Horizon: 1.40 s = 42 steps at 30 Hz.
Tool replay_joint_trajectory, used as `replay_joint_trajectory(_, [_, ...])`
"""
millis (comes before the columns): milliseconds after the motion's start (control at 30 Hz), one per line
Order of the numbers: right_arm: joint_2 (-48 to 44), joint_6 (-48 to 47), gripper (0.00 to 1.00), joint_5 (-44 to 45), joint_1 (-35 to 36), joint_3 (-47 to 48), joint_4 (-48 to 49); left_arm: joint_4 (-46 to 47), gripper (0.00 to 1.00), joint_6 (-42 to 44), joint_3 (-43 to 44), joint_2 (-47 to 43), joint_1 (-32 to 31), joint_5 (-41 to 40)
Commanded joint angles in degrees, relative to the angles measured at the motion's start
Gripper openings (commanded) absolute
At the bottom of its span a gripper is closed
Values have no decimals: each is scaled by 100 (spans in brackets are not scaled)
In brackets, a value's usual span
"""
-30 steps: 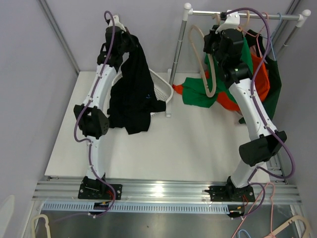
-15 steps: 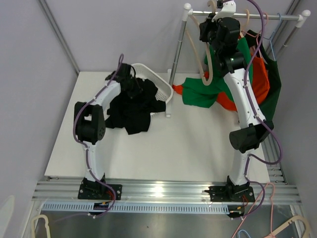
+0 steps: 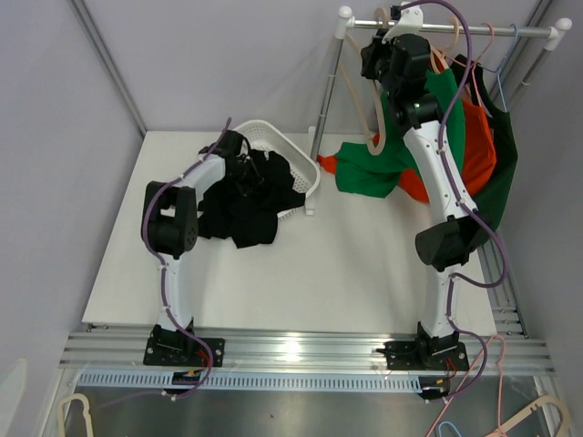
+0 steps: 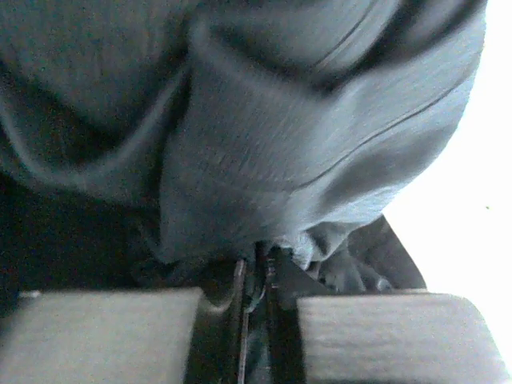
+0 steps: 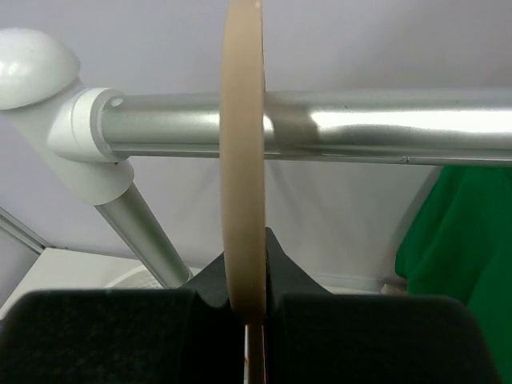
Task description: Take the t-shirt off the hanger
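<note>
My left gripper (image 4: pixel 256 268) has lowered the t-shirt (image 3: pixel 250 196) onto the basket (image 3: pixel 296 150), and I cannot tell its grip. My right gripper (image 5: pixel 244 308) clamps the bare hanger (image 5: pixel 242 144). Only letting go remains.

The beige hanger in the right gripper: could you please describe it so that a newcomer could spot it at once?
Find the metal clothes rail at the far right of the table. At its end nearer the white basket, the right gripper pinches a beige hanger. Bare and thick, it stands apart from the green shirt and red shirt further along.
</note>
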Motion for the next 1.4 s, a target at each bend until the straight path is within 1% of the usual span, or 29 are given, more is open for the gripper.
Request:
replay_joint_trajectory(0, [62,54,0,-160,-36,299,121,-412,19,232,847,115,133,325])
replay_joint_trajectory(33, [53,54,0,-187,-27,299,95,-449,21,285,1015,71,133,273])
replay_joint_trajectory(133, [27,150,0,-292,-27,281,34,-764,21,452,1288,-52,142,-113])
replay_joint_trajectory(200, [0,229,0,-336,-27,264,16,-853,22,505,1333,9,168,-97])
replay_joint_trajectory(233, [-9,247,1,-363,-27,255,-2,-1010,22,522,1411,175,177,-45])
replay_joint_trajectory(267, [-9,291,11,-380,-27,255,-11,-1081,23,592,1464,263,177,8])
replay_joint_trajectory(300, [-9,309,24,-398,-27,255,-45,-1125,27,636,1552,325,177,52])
replay_joint_trajectory(333, [-17,326,42,-433,-27,255,-72,-1221,30,663,1579,421,177,27])
replay_joint_trajectory(433, [-105,344,45,-433,-18,237,-134,-1205,32,707,1605,422,177,-9])
replay_joint_trajectory(467, [-123,344,47,-424,-18,211,-142,-1205,35,698,1623,422,177,-26])
replay_joint_trajectory(500, [-158,335,52,-407,-18,202,-160,-1222,47,681,1780,440,177,-44])
replay_joint_trajectory(533, [-245,344,67,-389,-18,185,-160,-1257,55,663,1860,457,177,-61])
replay_joint_trajectory(567, [-298,326,71,-381,-18,167,-160,-1266,60,611,1895,492,177,-44])
replay_joint_trajectory(600, [-360,309,76,-363,-18,132,-160,-1223,76,567,1974,484,177,-27])
replay_joint_trajectory(633, [-404,274,84,-345,-10,123,-169,-1196,77,540,1992,458,177,-9])
replay_joint_trajectory(667, [-517,247,87,-319,-18,114,-186,-1144,77,514,2010,423,177,17])
replay_joint_trajectory(700, [-588,221,89,-241,-10,114,-247,-1039,81,514,2027,266,177,-9])
replay_joint_trajectory(733, [-650,143,92,-188,-18,106,-291,-1003,82,522,2027,177,177,-44])
replay_joint_trajectory(867, [-1098,-34,96,32,-27,-131,-432,-915,85,619,2028,-429,151,-509])
replay_joint_trajectory(933, [-1484,-78,98,147,-44,-498,-415,-923,86,637,2045,-762,116,-606])
replay_joint_trajectory(967, [-1616,-69,98,173,-79,-623,-415,-958,98,654,2045,-860,81,-659])
replay_joint_trajectory(1067, [-1994,-104,98,42,-176,-843,-581,-1282,99,689,2255,-1124,10,-800])
replay_joint_trajectory(1100, [-2047,-174,98,50,-203,-861,-773,-1388,100,690,2386,-1159,1,-800])
replay_joint_trajectory(1133, [-2126,-270,98,85,-211,-870,-871,-1485,100,672,2423,-1203,1,-800])
replay_joint_trajectory(1167, [-2144,-341,98,373,-229,-870,-976,-1625,99,637,2440,-1299,-8,-756])
replay_joint_trajectory(1267, [-2031,-281,97,350,-711,-756,-1494,-1662,99,645,2300,-1606,-69,-677])
replay_joint_trajectory(1300, [-1969,-184,97,219,-887,-617,-1818,-1644,99,654,2135,-1712,-104,-686])
replay_joint_trajectory(1333, [-1916,-27,96,61,-1254,-546,-1986,-1627,99,672,2072,-1827,-148,-781])
replay_joint_trajectory(1367, [-1785,36,95,-219,-1431,-475,-2127,-1592,100,707,2010,-2080,-261,-826])
